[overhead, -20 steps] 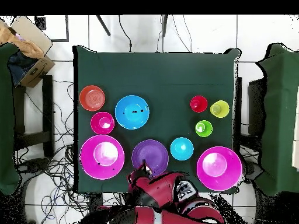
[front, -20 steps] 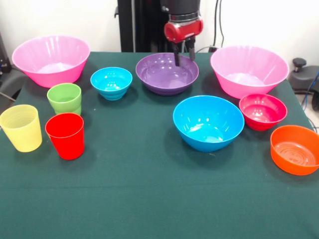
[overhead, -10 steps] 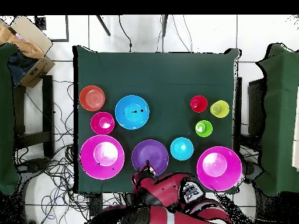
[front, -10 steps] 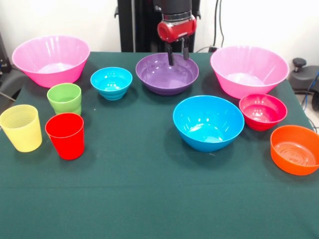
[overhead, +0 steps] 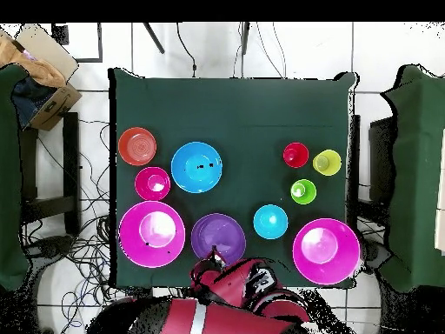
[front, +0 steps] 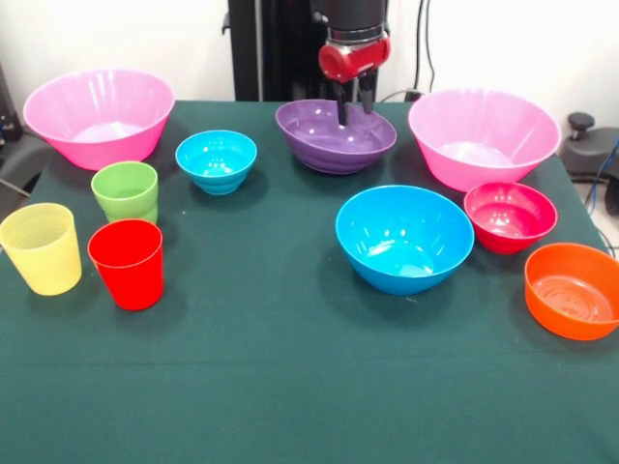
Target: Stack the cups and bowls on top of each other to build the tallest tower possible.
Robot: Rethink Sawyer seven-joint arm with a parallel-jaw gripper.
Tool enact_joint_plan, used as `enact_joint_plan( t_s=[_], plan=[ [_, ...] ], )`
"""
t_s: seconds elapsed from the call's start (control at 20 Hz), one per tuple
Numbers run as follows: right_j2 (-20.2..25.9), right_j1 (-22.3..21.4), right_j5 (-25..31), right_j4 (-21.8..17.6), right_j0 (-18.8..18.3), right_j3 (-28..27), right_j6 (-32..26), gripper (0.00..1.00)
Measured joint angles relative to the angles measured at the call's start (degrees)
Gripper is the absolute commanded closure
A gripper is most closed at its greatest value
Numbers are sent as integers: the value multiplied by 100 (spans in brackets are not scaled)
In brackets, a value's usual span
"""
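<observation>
My gripper [front: 353, 108] is open at the far rim of the purple bowl [front: 336, 137], which sits tilted on the cloth at the table's far side. The overhead view shows the gripper [overhead: 213, 255] at that bowl's [overhead: 218, 237] rim nearest the robot. The blue bowl [front: 403, 237] stands in front of it, to the right. Two large pink bowls [front: 97, 114] [front: 482, 135] stand at the far corners. The crimson [front: 510, 215], orange [front: 573, 288] and cyan [front: 216, 159] bowls stand apart. The green [front: 126, 191], yellow [front: 41, 247] and red [front: 127, 263] cups stand at the left. Nothing is stacked.
The table carries a dark green cloth [front: 290, 367]. The robot's black pedestal [front: 271, 48] stands behind the far edge. In the overhead view, other tables flank the table and a cardboard box [overhead: 39, 74] lies at the top left.
The gripper is still open at the purple bowl's rim. The bowl has tilted and shifted a little to the right in the front view. Nothing else has moved.
</observation>
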Motion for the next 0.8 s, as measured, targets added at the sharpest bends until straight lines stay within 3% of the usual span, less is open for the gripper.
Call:
enact_joint_plan(
  t_s=[0.4, 0.8],
  plan=[
    [101, -21, 80, 0, -221, 1, 0, 0],
    [549, -280, 688, 108, -656, 57, 1, 0]
  ],
)
